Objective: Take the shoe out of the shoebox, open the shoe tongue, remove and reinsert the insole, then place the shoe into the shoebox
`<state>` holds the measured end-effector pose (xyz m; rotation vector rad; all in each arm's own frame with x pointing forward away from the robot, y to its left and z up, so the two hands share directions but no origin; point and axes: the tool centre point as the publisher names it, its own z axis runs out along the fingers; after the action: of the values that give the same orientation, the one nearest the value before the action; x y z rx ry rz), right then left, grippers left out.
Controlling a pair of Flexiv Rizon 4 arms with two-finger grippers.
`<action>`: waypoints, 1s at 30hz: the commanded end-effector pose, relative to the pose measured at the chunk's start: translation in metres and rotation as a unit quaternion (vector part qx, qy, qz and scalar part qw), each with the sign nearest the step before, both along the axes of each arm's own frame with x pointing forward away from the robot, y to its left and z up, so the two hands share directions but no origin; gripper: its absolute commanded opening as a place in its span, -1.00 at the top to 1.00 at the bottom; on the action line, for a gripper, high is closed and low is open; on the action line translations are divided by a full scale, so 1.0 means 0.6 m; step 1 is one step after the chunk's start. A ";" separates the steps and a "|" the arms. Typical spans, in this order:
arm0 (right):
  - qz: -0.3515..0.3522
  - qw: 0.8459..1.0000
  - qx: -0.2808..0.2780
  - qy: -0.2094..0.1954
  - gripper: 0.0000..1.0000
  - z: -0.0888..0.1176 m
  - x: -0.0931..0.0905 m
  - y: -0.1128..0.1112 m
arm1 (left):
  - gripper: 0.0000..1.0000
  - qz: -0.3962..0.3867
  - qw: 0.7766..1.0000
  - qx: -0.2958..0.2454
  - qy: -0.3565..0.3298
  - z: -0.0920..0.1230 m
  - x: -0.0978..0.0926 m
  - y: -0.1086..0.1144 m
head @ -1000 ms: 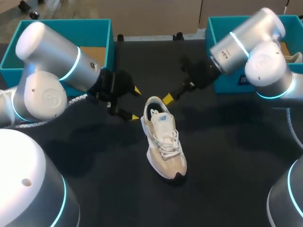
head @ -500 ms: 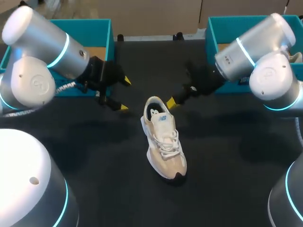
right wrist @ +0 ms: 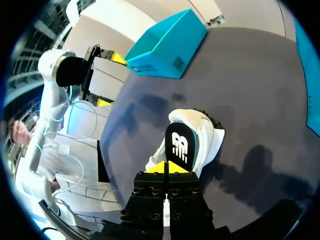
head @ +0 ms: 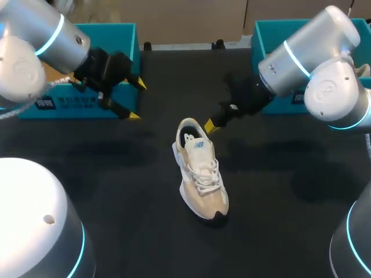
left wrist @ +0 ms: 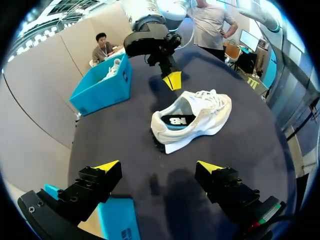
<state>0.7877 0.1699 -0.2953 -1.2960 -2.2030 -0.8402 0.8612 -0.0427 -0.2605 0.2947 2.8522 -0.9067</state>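
The shoe [head: 200,171] is out of its box. It stands on the black table [head: 116,191], right in the middle. Its long way runs from far to near. The heel points away from me and the toe points back at me, leaning a bit to my right. The hole of the shoe faces up, and I can see the dark insole [head: 190,138] inside.

My right claw [head: 210,123] is the near one. Its two yellow tips are pressed together with nothing between them. They sit just beside the heel, on its far right side. From that wrist, the heel hole is right ahead of the tips.

My left claw [head: 137,99] is well apart from the shoe, up by the blue box [head: 75,104] on my left. Its fingers are spread wide and hold nothing. From that wrist, the shoe lies sideways ahead.

I think the tongue [head: 199,153] and the insole come next. My right claw has the shorter way to go, but it would need to spread its tips first.

There is a white mark on the insole and a small blue one on the tongue of the shoe. The blue box has a black label [head: 64,102] on its front. The print on it is too small to read.
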 end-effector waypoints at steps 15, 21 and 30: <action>-0.074 0.981 -0.165 -0.076 1.00 -0.009 0.027 0.043 | -1.00 0.008 1.000 0.007 -0.006 0.041 0.016 0.025; -0.092 0.976 -0.183 -0.077 1.00 -0.015 0.034 0.056 | -1.00 0.008 1.000 0.007 -0.006 0.041 0.016 0.025; -0.108 0.971 -0.201 -0.067 1.00 -0.014 0.033 0.060 | -1.00 0.008 1.000 0.007 -0.006 0.041 0.016 0.025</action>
<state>0.8082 0.2030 -0.3040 -1.7060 -2.4312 -0.6172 0.8716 -0.0279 -0.2358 0.2765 2.8454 -0.8838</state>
